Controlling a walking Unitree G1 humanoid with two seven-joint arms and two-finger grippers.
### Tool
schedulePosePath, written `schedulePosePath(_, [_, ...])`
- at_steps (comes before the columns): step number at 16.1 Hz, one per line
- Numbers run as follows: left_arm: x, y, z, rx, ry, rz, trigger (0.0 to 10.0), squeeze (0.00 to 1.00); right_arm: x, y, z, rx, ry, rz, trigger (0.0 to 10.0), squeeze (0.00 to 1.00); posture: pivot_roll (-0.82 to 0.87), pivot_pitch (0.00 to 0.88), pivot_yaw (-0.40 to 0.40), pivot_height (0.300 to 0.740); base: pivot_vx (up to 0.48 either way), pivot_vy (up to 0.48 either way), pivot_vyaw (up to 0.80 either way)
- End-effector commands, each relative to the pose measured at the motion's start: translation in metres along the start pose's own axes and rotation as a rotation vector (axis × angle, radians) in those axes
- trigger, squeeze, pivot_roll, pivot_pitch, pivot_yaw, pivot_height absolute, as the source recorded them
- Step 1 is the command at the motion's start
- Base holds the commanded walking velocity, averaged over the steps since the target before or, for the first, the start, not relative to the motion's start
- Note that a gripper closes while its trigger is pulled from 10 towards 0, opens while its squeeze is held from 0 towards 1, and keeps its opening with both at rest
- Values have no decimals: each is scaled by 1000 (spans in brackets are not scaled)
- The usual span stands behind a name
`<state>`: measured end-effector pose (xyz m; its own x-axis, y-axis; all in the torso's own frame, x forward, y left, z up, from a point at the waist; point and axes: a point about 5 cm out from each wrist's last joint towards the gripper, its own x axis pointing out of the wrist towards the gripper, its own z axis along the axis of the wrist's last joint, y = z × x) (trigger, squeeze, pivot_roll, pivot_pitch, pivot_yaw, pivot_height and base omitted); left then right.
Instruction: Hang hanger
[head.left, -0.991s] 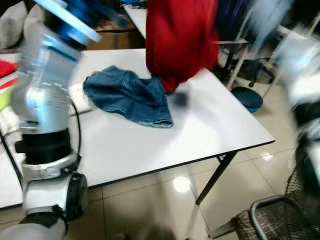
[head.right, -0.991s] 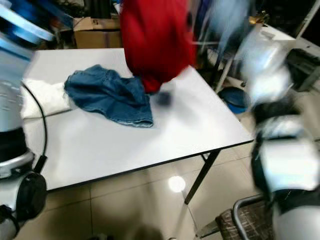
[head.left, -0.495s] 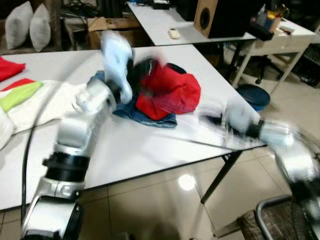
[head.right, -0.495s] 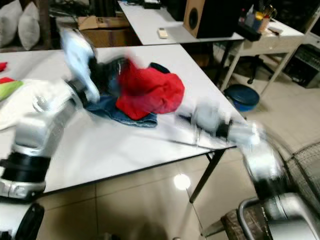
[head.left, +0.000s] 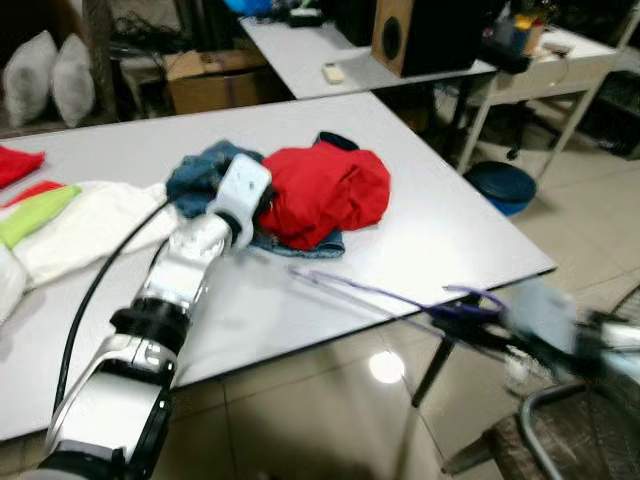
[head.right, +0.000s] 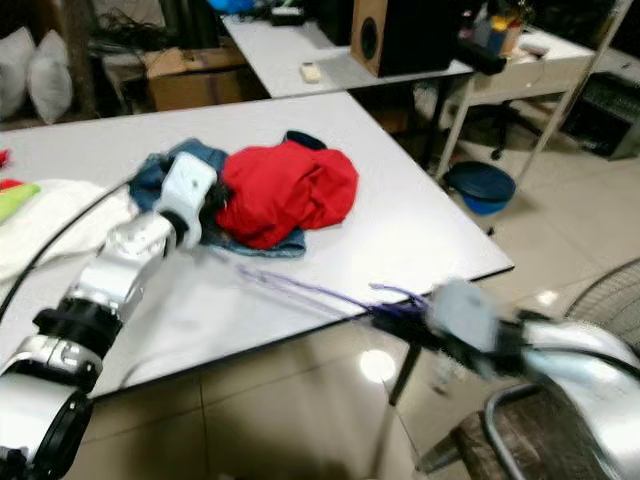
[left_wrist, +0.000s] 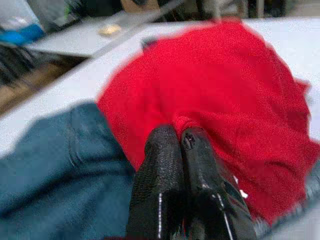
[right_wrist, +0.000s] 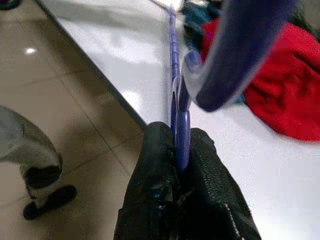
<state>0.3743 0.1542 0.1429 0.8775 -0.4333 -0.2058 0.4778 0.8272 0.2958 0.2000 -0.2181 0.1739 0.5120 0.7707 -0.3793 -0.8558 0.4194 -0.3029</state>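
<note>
Right wrist view: right tool (right_wrist: 180, 150) clamps purple hanger (right_wrist: 176, 100); left tool (left_wrist: 181, 141) closed against red garment (left_wrist: 225, 95).

The left arm (head.left: 160, 300) is built of rounded silver sections joined by black rings, with a white block at the wrist. A black cable (head.left: 95, 295) loops loosely along it. The left end effector (left_wrist: 182, 145) has two thick black fingers with a pebbled surface. The right end effector (right_wrist: 180, 150) has the same textured black fingers; the right arm (head.right: 560, 350) is blurred, apparently silver-grey with a pale wrist block.
</note>
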Motion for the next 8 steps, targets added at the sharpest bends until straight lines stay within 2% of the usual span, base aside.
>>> schedulePosePath(1, [-3, 1, -4, -22, -2, -39, 10000, 1000, -10, -6, 12, -10, -14, -55, 10000, 0, -298, 0, 86, 740, 0, 0, 0])
schedulePosePath(2, [-7, 0, -10, -40, -1, -87, 10000, 1000, -21, -6, 16, 10, -14, -107, 10000, 0, -300, 0, 87, 740, 0, 0, 0])
schedulePosePath(3, [-9, 0, -13, -39, 0, -102, 10000, 1000, -25, -5, 18, 15, -14, -121, 10000, 0, -300, 0, 87, 740, 0, 0, 0])
schedulePosePath(4, [-27, -3, -28, -42, 26, -188, 10000, 1000, -37, -2, 32, 38, -71, -170, 10000, 0, -283, 0, 71, 740, 0, 0, 0])
schedulePosePath(5, [-37, -6, -36, -20, 43, -226, 10000, 1000, -42, 1, 38, 48, -100, -182, 10000, 0, -269, 0, 59, 740, 0, 0, 0])
schedulePosePath(6, [-42, -8, -40, -17, 51, -241, 10000, 1000, -43, 1, 40, 53, -115, -192, 10000, 0, -270, 0, 59, 740, 0, 0, 0])
schedulePosePath(8, [-63, -18, -43, -22, 39, -326, 10000, 1000, -42, -2, 39, 84, -126, -262, 10000, 0, -270, 0, 61, 740, 0, 0, 0])
